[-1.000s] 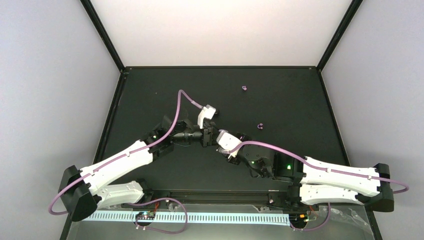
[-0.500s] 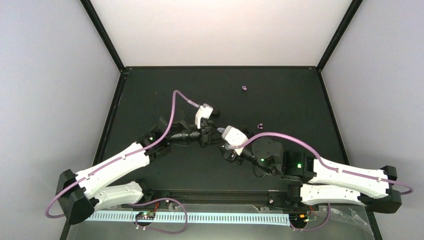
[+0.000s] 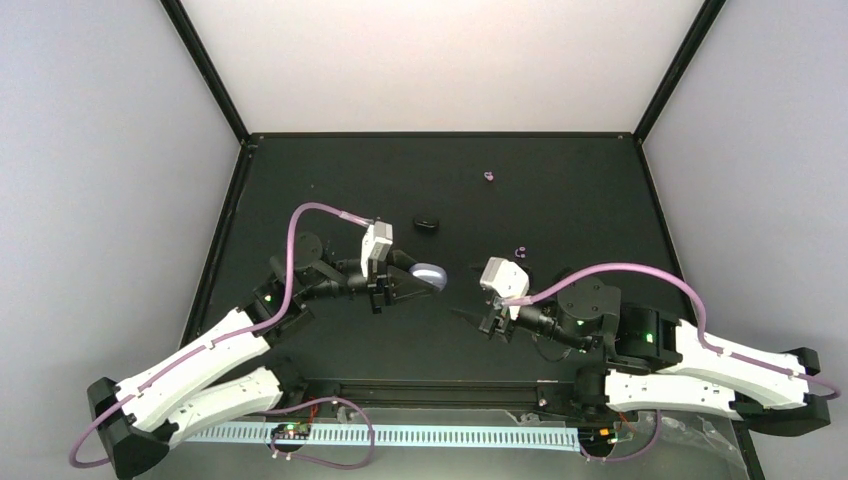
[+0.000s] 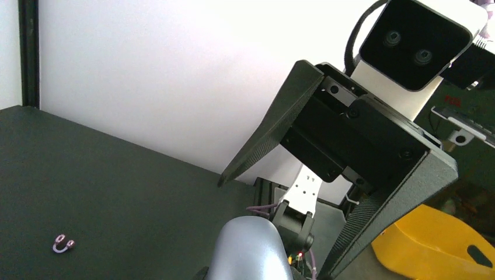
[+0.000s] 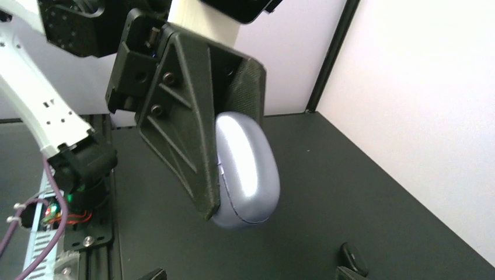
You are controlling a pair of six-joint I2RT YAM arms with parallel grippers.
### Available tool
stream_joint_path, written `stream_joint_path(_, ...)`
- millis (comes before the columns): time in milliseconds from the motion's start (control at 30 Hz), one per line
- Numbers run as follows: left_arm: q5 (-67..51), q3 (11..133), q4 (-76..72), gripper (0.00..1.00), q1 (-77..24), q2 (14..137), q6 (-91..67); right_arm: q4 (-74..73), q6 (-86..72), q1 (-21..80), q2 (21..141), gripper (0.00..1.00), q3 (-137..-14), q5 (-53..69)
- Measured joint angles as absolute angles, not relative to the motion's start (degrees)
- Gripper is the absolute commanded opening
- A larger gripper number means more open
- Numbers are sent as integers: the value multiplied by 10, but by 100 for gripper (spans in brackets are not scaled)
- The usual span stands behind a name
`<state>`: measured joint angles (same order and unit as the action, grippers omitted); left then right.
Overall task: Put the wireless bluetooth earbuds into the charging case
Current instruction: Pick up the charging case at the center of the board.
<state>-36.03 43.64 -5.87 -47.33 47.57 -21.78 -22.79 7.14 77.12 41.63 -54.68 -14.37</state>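
Observation:
The charging case [image 3: 431, 273] is a closed grey-lavender pebble. My left gripper [image 3: 422, 279] is shut on it and holds it above the mat. In the right wrist view a left finger [image 5: 192, 134] presses the case [image 5: 248, 169]. The case also fills the bottom of the left wrist view [image 4: 251, 251]. My right gripper [image 3: 470, 318] is open and empty, facing the case from the right, apart from it. One purple earbud [image 3: 519, 251] lies just beyond the right gripper, another [image 3: 488, 177] lies far back. One earbud shows in the left wrist view [image 4: 63, 244].
A small black oval piece [image 3: 427, 222] lies on the mat behind the left gripper and also shows in the right wrist view [image 5: 354, 258]. The black mat [image 3: 600, 200] is bounded by raised black edges and pale walls.
The two grippers were close together at the centre and have drawn apart. The left moved left with the case, the right pulled back right. The black piece came into view.

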Motion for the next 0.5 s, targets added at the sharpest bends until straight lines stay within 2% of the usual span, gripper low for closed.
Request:
stream_joint_path(267,-359,434,-64,2,-473,485,-204,-197,100,771,406,75,-511,-148)
stream_joint_path(500,-312,453,-69,2,-473,548,-276,-138,171,771,401,76,-468,-188)
